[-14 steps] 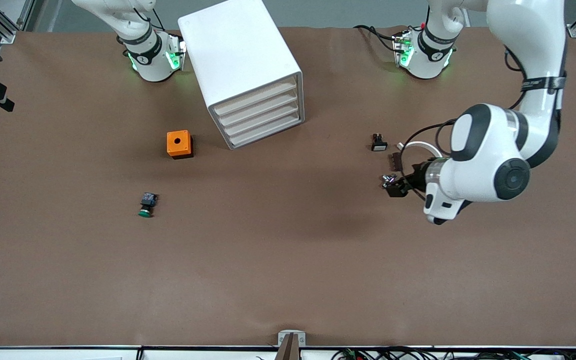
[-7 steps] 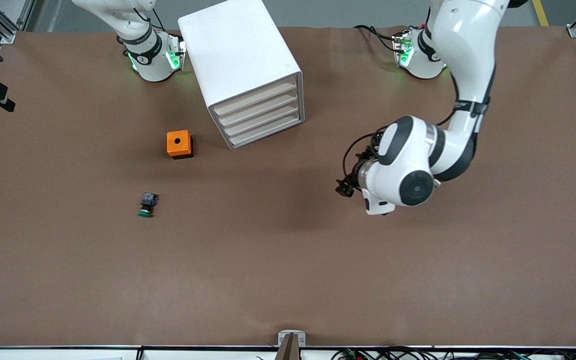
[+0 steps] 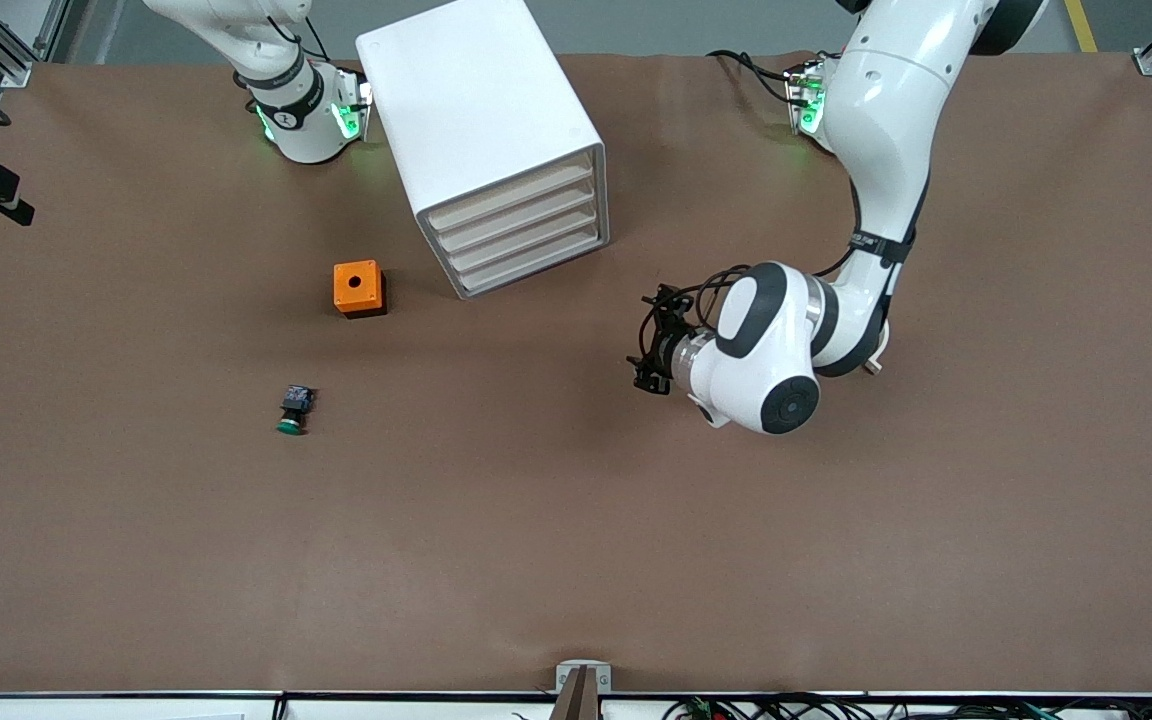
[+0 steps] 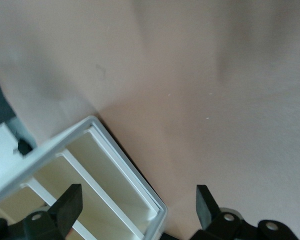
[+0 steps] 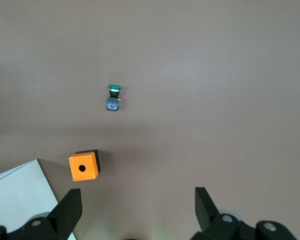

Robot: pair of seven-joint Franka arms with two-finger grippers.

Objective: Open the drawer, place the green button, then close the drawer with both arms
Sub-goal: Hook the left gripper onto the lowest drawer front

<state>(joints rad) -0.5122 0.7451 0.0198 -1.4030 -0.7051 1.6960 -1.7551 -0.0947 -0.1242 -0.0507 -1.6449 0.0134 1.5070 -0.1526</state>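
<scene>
The white cabinet (image 3: 481, 110) stands near the robots' bases with all four drawers shut. The lowest drawer (image 3: 533, 265) faces the front camera and the left arm's end. It also shows in the left wrist view (image 4: 107, 175), close to the cabinet's corner. My left gripper (image 3: 648, 360) is open and empty, low over the bare table in front of the cabinet (image 4: 137, 210). The green-capped button (image 3: 291, 411) lies on its side, nearer the front camera than the orange box; it also shows in the right wrist view (image 5: 113, 97). My right gripper (image 5: 137, 207) is open, high over the table, at the left edge of the front view.
An orange box with a round hole (image 3: 358, 288) sits beside the cabinet toward the right arm's end, also in the right wrist view (image 5: 84, 166). The left arm's elbow (image 3: 766, 360) hangs over the table where the white-capped button was; that button is hidden.
The left arm has swung toward the cabinet, carrying its open gripper from the white-capped button's spot to the area in front of the drawers. Nothing on the table has moved.
</scene>
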